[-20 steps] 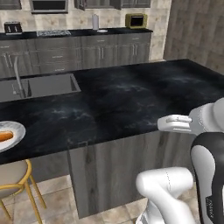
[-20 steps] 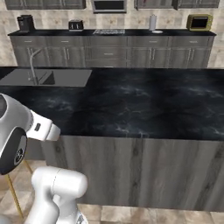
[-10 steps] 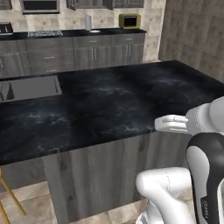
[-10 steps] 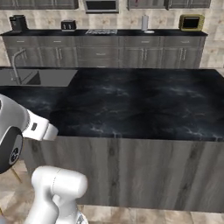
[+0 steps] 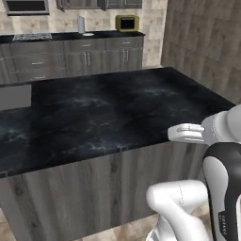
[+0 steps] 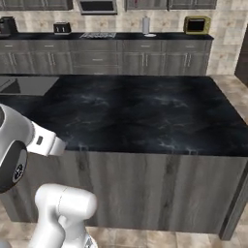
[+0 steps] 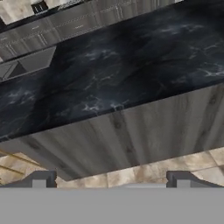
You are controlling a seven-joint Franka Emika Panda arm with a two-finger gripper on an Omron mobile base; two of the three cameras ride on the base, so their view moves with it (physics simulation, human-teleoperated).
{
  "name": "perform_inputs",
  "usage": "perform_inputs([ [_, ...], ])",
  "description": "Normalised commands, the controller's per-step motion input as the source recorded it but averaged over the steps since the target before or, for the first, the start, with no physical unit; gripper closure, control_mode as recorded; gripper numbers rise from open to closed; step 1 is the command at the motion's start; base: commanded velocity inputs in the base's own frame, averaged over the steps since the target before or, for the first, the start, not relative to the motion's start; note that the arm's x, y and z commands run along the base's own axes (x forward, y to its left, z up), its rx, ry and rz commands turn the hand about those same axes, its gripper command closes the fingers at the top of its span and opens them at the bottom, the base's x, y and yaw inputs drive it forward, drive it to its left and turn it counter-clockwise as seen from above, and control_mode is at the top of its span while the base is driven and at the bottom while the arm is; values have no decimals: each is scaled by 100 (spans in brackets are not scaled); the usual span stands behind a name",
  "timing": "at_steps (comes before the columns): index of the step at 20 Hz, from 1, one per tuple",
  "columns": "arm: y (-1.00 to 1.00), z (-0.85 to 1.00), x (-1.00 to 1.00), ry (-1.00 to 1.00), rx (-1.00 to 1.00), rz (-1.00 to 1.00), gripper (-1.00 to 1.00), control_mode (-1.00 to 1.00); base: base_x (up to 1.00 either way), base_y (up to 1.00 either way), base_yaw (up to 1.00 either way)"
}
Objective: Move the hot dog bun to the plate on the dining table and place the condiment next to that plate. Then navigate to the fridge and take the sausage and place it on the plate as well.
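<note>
Hanging empty w/ fingers [image 7: 112, 181] wide apart before the dining table [image 7: 131, 74]; no legible writing anywhere.

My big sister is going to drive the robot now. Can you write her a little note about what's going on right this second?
Gripper: open and empty, its finger tips wide apart in the hand view, aimed at the grey wood side of the dining table.
Job's things: the stretch of black marble top in front of the base is bare. The sink sits at its left end. No bun, plate, ketchup, sausage or fridge can be seen from here.
Done: the bun is on the plate, as an earlier view shows; whether the condiment has been placed can't be judged from these views.
Left: as far as these views tell, the later part; nothing is in hand, so check on the condiment first, then find the fridge and sausage.
</note>
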Motion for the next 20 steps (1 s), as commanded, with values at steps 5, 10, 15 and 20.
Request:
perform_inputs([
  [5,0,0,0,0,0,0,-100,100,1,-98,3],
  [10,0,0,0,0,0,0,-100,100,0,-100,5],
  [15,0,0,0,0,0,0,-100,100,2,-100,3],
  [20,0,0,0,0,0,0,-100,100,12,-100,3],
])
